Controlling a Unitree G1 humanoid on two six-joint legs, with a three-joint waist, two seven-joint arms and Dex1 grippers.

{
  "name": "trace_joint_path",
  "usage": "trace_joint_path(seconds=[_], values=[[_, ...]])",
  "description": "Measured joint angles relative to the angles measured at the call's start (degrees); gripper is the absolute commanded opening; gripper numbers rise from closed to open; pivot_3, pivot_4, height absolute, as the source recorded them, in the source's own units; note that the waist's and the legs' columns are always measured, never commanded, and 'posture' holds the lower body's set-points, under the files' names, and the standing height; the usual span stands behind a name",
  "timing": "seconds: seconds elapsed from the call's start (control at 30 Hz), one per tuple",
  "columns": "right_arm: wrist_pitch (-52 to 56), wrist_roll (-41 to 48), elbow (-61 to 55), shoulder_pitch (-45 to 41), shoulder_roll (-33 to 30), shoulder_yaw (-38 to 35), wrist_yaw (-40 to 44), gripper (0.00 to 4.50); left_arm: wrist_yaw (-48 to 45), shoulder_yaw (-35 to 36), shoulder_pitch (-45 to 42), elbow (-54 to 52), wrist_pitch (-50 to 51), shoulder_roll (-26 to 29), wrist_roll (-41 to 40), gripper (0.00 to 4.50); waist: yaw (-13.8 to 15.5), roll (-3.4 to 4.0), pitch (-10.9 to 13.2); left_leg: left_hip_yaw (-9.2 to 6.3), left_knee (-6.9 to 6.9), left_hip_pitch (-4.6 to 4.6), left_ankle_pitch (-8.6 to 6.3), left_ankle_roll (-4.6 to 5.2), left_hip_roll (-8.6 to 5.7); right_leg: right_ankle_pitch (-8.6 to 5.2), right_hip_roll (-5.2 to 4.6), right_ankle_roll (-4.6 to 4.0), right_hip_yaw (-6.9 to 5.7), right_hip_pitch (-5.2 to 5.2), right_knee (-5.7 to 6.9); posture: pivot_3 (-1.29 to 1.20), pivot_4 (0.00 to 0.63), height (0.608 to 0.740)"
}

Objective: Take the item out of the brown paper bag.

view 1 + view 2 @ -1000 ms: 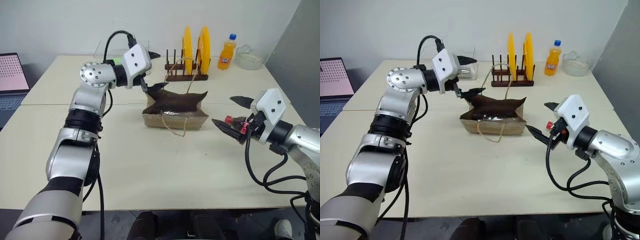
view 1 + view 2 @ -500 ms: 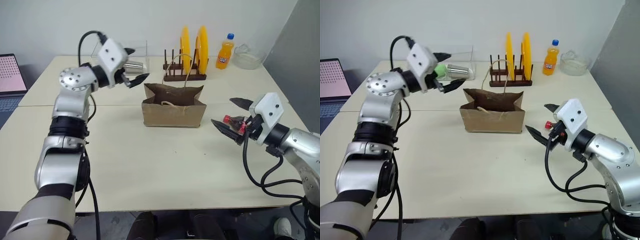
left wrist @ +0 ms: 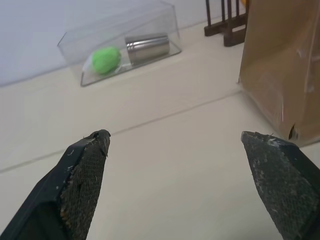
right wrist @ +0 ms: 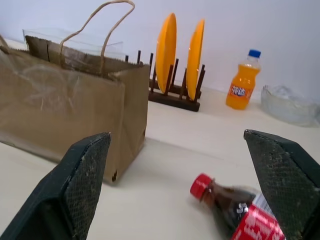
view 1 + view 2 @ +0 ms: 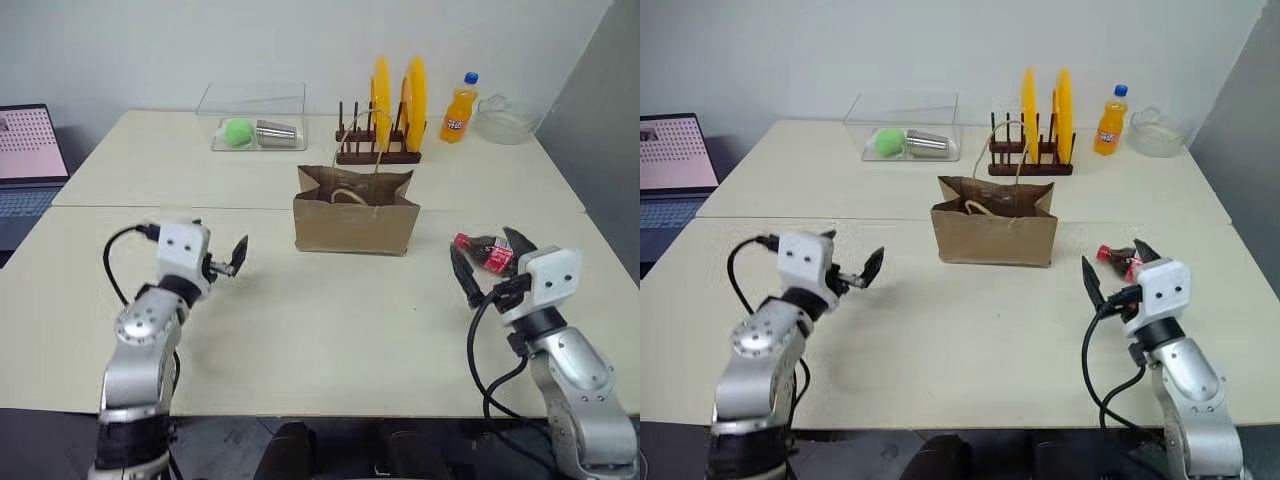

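The small cola bottle [image 4: 235, 210] lies on the table outside the brown paper bag [image 5: 355, 222], seemingly released; both grippers' jaws gape wide and empty.

One paper bag [image 5: 355, 213], two yellow plates [image 5: 393, 92] in one rack [image 5: 375, 152], one orange soda [image 5: 457, 106], one small cola bottle [image 5: 486, 252], one clear box [image 5: 257, 117], one glass bowl [image 5: 504, 119], one laptop [image 5: 27, 160].

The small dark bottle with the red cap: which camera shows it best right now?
The right wrist view: the small dark bottle lies on its side on the table, close up between the open right gripper's fingers, red cap and label clear. Both eye views show it smaller, partly behind the gripper.
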Motion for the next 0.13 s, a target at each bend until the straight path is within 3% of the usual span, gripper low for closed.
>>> trace_joint_path(seconds=[0.13], values=[[-2.60,-0.69,1.02,1.48,0.16,0.74,0.28,4.50,0.96,0.04,2.79,-0.28,-0.24,-1.00,-0.44,4.45,-0.02,0.00,0.00,0.00,0.00,0.05,0.00,0.00,0.00,-0.05,0.01,0.08,-0.01,0.03,0.00,0.00,0.150,0.740]])
